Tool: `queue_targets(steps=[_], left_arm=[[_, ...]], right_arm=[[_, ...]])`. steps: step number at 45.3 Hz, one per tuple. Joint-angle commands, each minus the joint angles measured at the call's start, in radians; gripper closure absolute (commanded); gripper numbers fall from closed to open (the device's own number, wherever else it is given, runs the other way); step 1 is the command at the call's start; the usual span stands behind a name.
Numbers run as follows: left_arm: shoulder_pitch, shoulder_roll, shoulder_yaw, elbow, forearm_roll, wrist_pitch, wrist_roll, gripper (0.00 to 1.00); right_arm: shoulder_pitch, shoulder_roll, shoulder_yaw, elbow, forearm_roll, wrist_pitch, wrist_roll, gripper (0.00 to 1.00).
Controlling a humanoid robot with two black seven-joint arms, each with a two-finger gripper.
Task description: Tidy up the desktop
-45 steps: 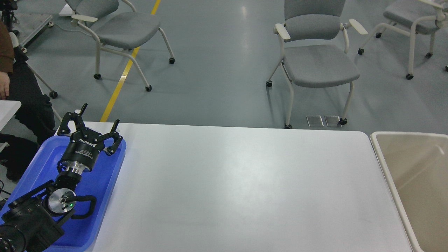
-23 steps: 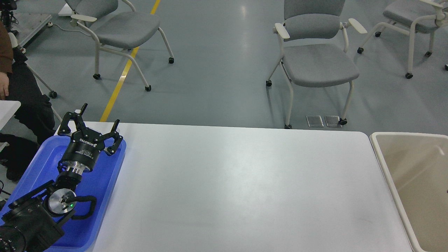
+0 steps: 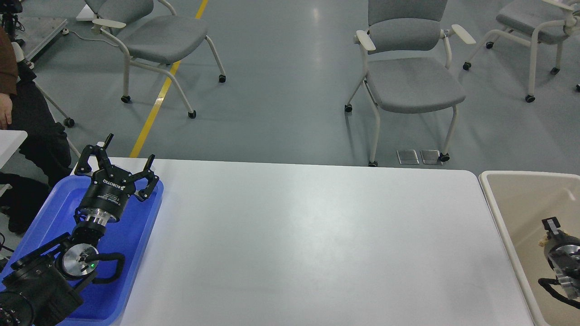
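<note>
The white desktop (image 3: 308, 235) fills the middle of the head view and nothing lies on it. My left gripper (image 3: 130, 148) is open and empty, held over the far end of the blue tray (image 3: 52, 210) at the table's left edge. My right gripper (image 3: 552, 226) shows at the right edge, over the beige bin (image 3: 516, 199). It is seen small and partly cut off, so its fingers cannot be told apart. A small tan bit shows beside it; I cannot tell what it is.
Grey chairs (image 3: 408, 77) on castors stand on the floor beyond the table's far edge. A seated person (image 3: 27, 122) is at the far left, next to a small white table corner (image 3: 9, 140).
My right gripper has come into view from the right edge, over the beige bin. The left arm has not moved.
</note>
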Motion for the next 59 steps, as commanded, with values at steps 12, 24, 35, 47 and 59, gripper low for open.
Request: queue_targets(steps=[12,24,35,47,59], left_arm=[[0.000,0.000,0.000,0.000,0.000,0.000,0.000,0.02],[0.000,0.000,0.000,0.000,0.000,0.000,0.000,0.02],[0.000,0.000,0.000,0.000,0.000,0.000,0.000,0.02],[0.000,0.000,0.000,0.000,0.000,0.000,0.000,0.02],[0.000,0.000,0.000,0.000,0.000,0.000,0.000,0.02]], right_arm=[[-0.011,0.007,0.001,-0.001,0.000,-0.002,0.000,0.52],[-0.004,0.002,0.003,0.010,0.000,0.003,0.000,0.01],[0.019,0.005,0.004,0.013,-0.003,0.011,0.000,0.00],[0.153,-0.010,0.087,0.012,-0.003,0.012,0.000,0.00],[0.343,-0.024,0.107,0.013,0.000,0.020,0.000,0.00]])
